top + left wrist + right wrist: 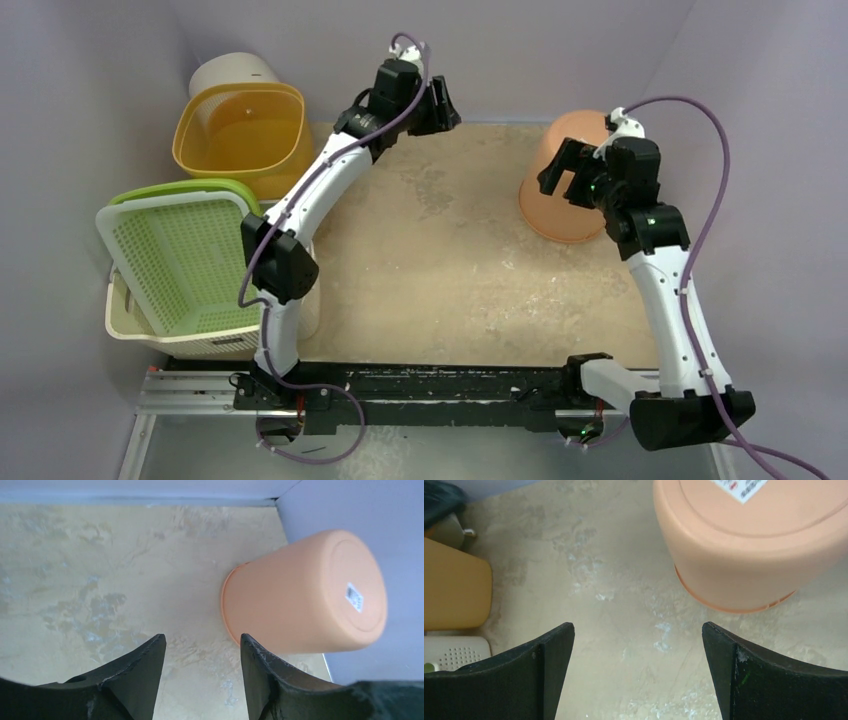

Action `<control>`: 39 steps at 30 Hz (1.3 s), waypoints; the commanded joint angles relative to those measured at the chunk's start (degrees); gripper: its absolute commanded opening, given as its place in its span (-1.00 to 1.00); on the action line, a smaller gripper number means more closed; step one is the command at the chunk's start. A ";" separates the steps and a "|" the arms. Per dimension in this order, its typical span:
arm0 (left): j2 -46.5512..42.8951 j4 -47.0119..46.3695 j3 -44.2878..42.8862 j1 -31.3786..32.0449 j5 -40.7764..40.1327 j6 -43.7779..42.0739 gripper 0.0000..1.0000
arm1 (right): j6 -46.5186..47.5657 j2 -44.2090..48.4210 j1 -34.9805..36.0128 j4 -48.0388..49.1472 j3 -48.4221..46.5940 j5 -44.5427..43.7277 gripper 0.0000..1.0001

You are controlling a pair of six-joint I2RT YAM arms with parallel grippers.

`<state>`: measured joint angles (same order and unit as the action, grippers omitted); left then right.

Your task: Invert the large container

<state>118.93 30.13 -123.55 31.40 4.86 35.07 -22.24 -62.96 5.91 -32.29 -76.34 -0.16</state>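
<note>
- Fingers (549,675) of the right gripper (568,178) stand wide apart, holding nothing; the left gripper (202,675) is likewise spread and empty
- The large container (305,595) sits mouth-down, labelled base up, at the right of the top view, near the wall; the flip looks finished; the next move probably calls only for drawing the arms clear
- Yellow tub (240,135) and green basket (180,260) crowd the left edge, close together; nothing stands in the way

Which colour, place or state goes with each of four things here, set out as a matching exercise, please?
1 bucket
2 tub
3 basket
4 right hand

a yellow, far left corner
b open, holding nothing
c green, tilted, left side
d base up, far right

Pairs: 1-d, 2-a, 3-c, 4-b
</note>
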 commanded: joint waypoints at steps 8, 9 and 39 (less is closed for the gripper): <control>-12.30 -0.77 -1.57 1.12 -6.25 -7.23 0.13 | -9.29 -7.04 0.14 6.77 7.26 -7.21 1.00; -13.31 -0.77 -1.07 1.12 -7.29 -7.69 0.14 | -10.07 -7.95 0.07 7.62 6.85 -9.43 1.00; -29.42 5.81 12.96 -0.49 -29.54 -17.21 0.22 | -1.14 -46.44 -8.37 21.54 -25.87 -32.45 1.00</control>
<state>89.91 35.64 -110.15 32.12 -21.52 19.86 -25.71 -109.67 -1.96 -14.96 -97.97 -28.95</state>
